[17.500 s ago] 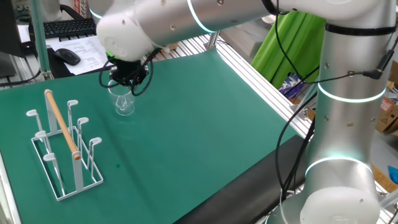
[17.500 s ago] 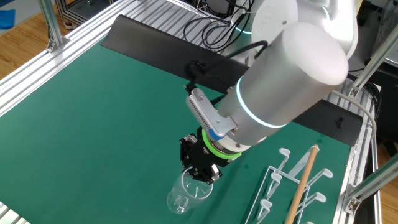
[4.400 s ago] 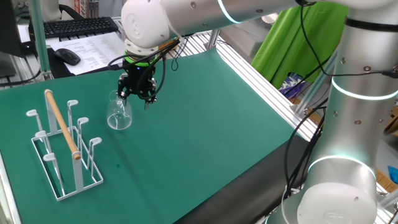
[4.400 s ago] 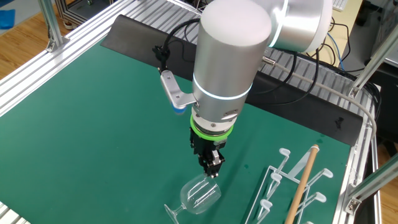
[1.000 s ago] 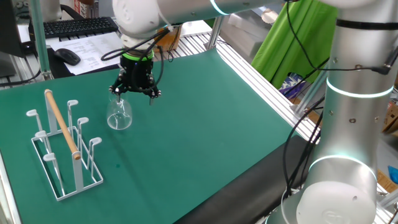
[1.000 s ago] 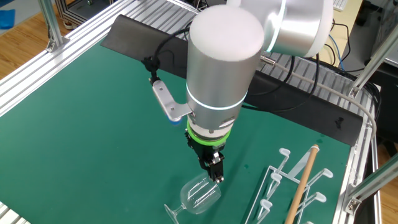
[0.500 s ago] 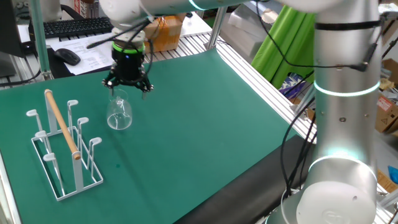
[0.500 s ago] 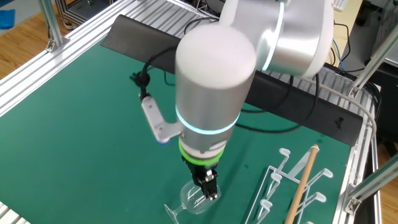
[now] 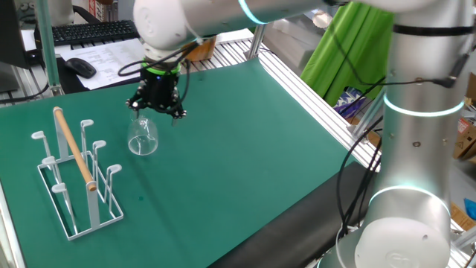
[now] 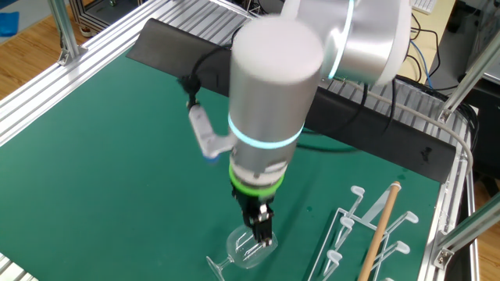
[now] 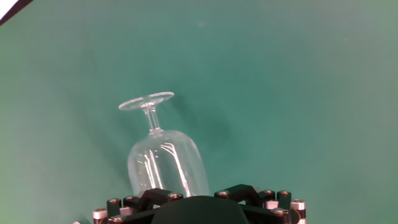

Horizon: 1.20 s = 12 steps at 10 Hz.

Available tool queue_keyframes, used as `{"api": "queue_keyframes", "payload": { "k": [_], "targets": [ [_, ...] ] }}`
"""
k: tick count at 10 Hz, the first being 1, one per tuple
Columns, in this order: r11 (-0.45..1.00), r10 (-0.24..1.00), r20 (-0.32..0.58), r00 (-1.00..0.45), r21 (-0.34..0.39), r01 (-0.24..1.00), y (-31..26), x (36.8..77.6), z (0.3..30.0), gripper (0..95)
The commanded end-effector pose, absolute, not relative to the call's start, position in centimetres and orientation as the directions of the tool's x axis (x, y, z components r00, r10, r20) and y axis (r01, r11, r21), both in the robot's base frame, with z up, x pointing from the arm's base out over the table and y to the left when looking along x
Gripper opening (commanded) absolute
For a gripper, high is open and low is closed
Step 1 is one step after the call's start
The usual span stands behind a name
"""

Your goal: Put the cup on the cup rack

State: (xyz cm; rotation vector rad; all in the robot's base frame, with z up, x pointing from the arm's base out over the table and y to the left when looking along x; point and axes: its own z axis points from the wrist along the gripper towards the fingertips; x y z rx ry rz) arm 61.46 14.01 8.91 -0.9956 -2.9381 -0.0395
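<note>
At the left of one fixed view you have the cup rack, standing upright on the green table mat with its wooden rod handle running along the top. Just right of it, in the upper left of the frame, the cup lies tipped on its side on the mat, apart from the rack. Your gripper hangs directly above the cup's upper end, pointing down.

In the other fixed view the cup sits at the bottom centre, its round foot toward the lower left, and the gripper hovers above the bowl; the fingertips look close together there, but they are open and do not touch the glass. The rack is at the lower right.

The hand view shows the cup left of centre, foot pointing up-frame, bowl running under the gripper body at the bottom edge; the fingertips are not visible.
</note>
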Motion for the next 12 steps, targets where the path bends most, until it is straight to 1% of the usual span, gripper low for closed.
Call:
{"api": "queue_keyframes", "payload": {
  "k": [1,3,8,12],
  "targets": [
    [0.791,0.611,0.039,-0.791,0.018,0.612,13.9,61.1,8.9,95.0],
    [0.775,0.630,0.044,-0.776,0.037,0.631,14.1,61.0,8.8,95.0],
    [0.760,0.648,0.032,-0.761,0.040,0.648,14.1,61.3,7.7,95.0],
    [0.745,0.665,0.016,-0.747,0.060,0.665,14.1,61.6,7.1,95.0]
  ]
}}
